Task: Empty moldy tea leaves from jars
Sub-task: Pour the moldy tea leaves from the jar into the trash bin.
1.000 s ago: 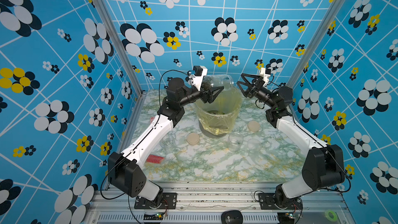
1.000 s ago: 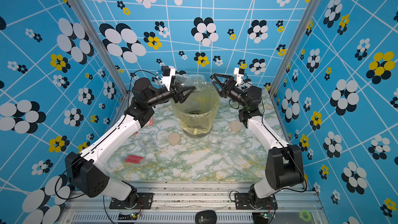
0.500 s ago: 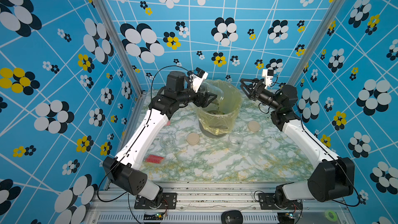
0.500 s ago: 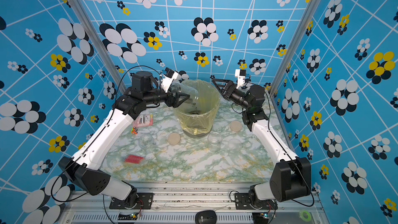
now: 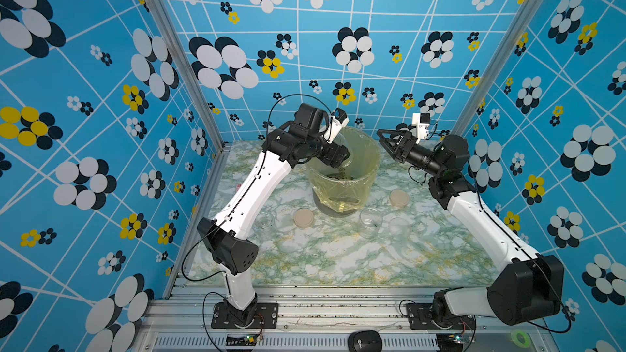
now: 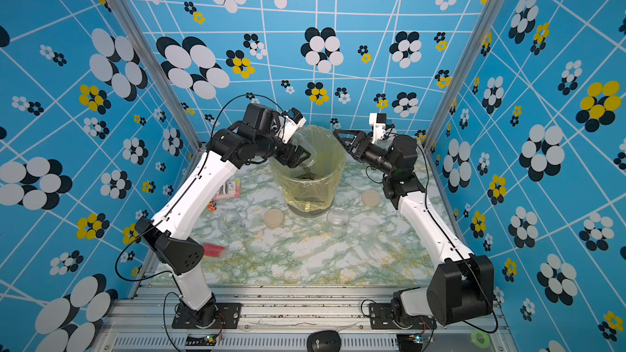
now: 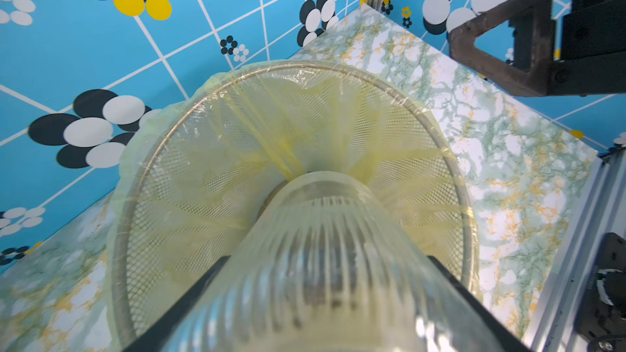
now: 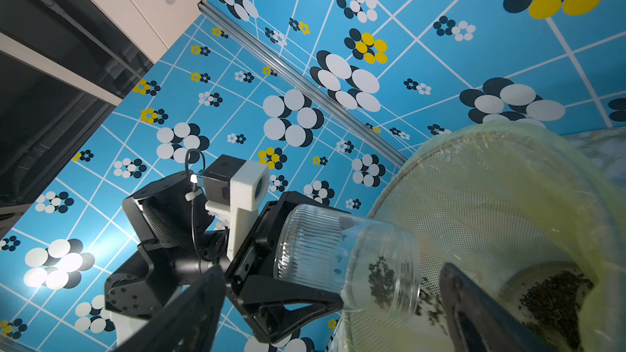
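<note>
Fingers of the left gripper [image 5: 342, 160] are pinching a ribbed clear jar [image 5: 349, 152] over the yellow-lined bin [image 5: 372, 154] at far centre. In both top views the jar is tipping mouth-down inside the rim, and tea leaves [image 5: 340, 176] are gathering at the bottom. Right gripper [image 5: 384, 143] is hanging just right of the bin, fingers spread, holding nothing.

Left wrist view: black fingers [image 7: 189, 299] are pressing the jar [image 7: 325, 265] from both sides. A dark smear inside is possibly clinging leaves, but it is too blurred to say.

Right wrist view: tea leaves [image 8: 381, 282] are sliding along the jar's lower wall toward the mouth, and a few are dropping.

Judgement: a steeper tilt and a light shake should free the remainder. The mouth belongs well inside the rim so nothing lands on the table [image 5: 338, 259].
</note>
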`<state>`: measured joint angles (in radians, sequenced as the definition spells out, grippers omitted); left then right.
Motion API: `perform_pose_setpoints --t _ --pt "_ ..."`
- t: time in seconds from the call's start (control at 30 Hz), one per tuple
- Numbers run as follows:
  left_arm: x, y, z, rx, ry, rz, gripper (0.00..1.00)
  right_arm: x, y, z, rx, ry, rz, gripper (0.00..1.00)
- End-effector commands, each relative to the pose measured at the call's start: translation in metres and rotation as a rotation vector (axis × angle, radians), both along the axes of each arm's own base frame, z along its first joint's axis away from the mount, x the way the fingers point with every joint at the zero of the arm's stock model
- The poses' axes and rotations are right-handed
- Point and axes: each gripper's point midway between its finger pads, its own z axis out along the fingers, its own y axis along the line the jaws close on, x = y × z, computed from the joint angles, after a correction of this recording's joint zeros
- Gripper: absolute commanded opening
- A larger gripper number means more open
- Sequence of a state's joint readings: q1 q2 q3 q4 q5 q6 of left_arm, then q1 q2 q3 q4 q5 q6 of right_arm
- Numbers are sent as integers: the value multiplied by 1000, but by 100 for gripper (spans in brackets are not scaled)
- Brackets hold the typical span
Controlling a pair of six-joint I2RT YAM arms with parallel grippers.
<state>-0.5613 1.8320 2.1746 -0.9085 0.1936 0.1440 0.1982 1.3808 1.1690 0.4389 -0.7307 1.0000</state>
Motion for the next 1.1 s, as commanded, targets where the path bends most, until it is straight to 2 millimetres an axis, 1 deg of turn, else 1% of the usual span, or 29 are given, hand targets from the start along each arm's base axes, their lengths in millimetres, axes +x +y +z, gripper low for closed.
perform_pose_setpoints --t 0.0,0.03,0.07,0.1,0.13,0.2,0.23,0.3,0.33,0.37,0.4,0.43,0.47,0.5,0.53,0.6,0.63,0.67,0.7,0.73,0.8,0.83,0.87,0.9,0.93,1.0,1.03,1.07 --pt "2 8 31 29 -99 30 0 -3 -3 3 -21 -24 -15 99" --pt "-3 1 36 -46 -62 -15 0 -2 -3 4 -22 -26 -16 99" --pt "-4 -2 41 -131 -28 -42 0 -1 -3 3 -22 -23 -16 99" --pt "-3 -3 46 -180 -15 -48 0 -1 -2 3 -23 -25 -14 99" --pt "0 -1 48 -183 -28 -30 0 -1 -2 2 -23 -23 -14 99" --pt "3 2 45 -72 -88 9 0 -2 -2 3 -25 -24 -13 99" --pt "-2 -3 43 -54 -73 -19 0 -2 -2 2 -26 -22 -14 99" --pt "-6 -12 47 -184 21 -85 0 -3 -2 2 -31 -23 -14 99" --pt "-1 -8 49 -213 21 -55 0 -3 -3 1 -33 -24 -16 99" --pt "6 -2 44 -138 -29 4 0 -2 -3 1 -32 -23 -20 99" --pt "8 0 36 -46 -62 24 0 -3 -3 1 -32 -24 -18 99" --pt "8 0 31 7 -64 29 0 -3 -3 1 -30 -24 -17 99" --pt "3 -4 32 -49 -4 -7 0 -4 -3 1 -30 -24 -16 99" --pt "0 -7 39 -145 43 -40 0 -4 -3 2 -30 -27 -17 99" --pt "2 -7 42 -200 63 -33 0 -4 -3 1 -32 -24 -17 99" --pt "11 3 36 -49 -49 54 0 -4 -4 2 -29 -24 -22 99" --pt "9 3 33 -20 -43 55 0 -4 -3 2 -26 -26 -19 99" --pt "1 -3 41 -146 45 -12 0 -4 -3 2 -24 -24 -15 99" --pt "-2 -7 51 -277 111 -59 0 -4 -3 2 -25 -24 -14 99" --pt "2 -4 57 -323 106 -43 0 -4 -3 3 -26 -28 -17 99" --pt "10 7 46 -105 -44 65 0 -3 -4 3 -22 -26 -22 99" --pt "9 6 41 -90 -14 57 0 -3 -4 3 -17 -25 -19 99" --pt "2 -1 47 -210 81 -10 0 -4 -3 3 -15 -26 -12 99" --pt "3 -2 52 -293 128 -29 0 -4 -3 3 -16 -25 -11 99" --pt "6 -1 50 -258 87 -2 0 -4 -3 3 -19 -25 -16 99" --pt "11 6 36 -5 -66 90 0 -3 -3 3 -15 -25 -20 99" --pt "5 1 35 -52 -5 42 0 -3 -3 3 -11 -24 -15 99" --pt "-1 -6 44 -205 92 -20 0 -3 -3 3 -10 -23 -13 99"
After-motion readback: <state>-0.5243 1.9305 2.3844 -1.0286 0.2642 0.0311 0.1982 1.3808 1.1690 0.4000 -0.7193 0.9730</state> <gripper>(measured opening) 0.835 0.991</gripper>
